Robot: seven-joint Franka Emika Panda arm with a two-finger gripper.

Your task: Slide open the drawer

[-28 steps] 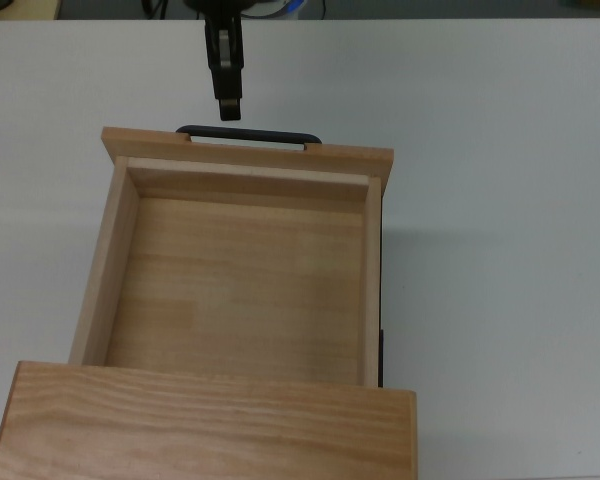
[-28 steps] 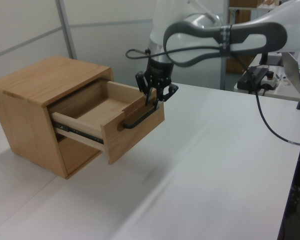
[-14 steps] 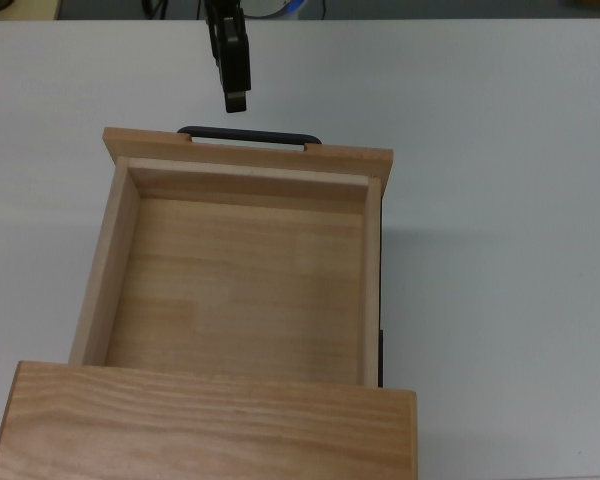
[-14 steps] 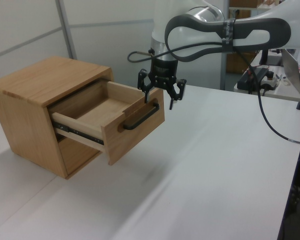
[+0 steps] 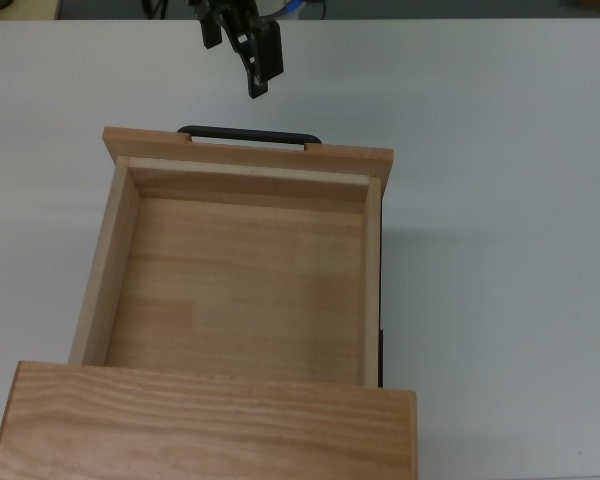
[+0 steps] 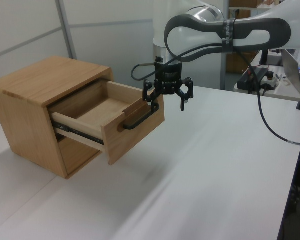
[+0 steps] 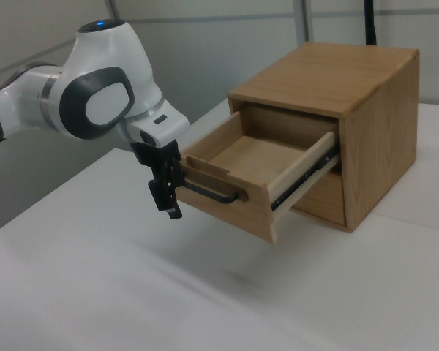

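Cut off at the upper edge of the top view: most of the arm, with only the dark tool [image 5: 242,55] reaching into frame. Cut off at the lower edge of the top view: the wooden cabinet [image 5: 205,425], only its grained top panel showing. Hidden in the right view: the gap between the fingers, since the tool [image 7: 167,191] appears edge-on there, in front of the handle's end. Hidden in the top view: the drawer's runners, apart from a thin dark strip along the top view's right side of the box.

Pulled well out of the cabinet [image 6: 27,107]: the drawer [image 6: 110,117], its pale interior exposed and nothing visible inside. On its front panel, a thin black bar handle [image 6: 139,117]. Beneath the extended drawer, open air above the white tabletop [image 6: 205,175].

Just in front of the drawer's front panel and slightly above the handle: the tool [image 6: 168,97], pointing downward, fingers [image 6: 182,102] spread apart and pinching nothing. In the top view, a clear strip of tabletop [image 5: 500,150] between tool and handle [image 5: 248,134], no contact. In the left view, one finger close beside the upper corner of the front panel, the other out over the tabletop.
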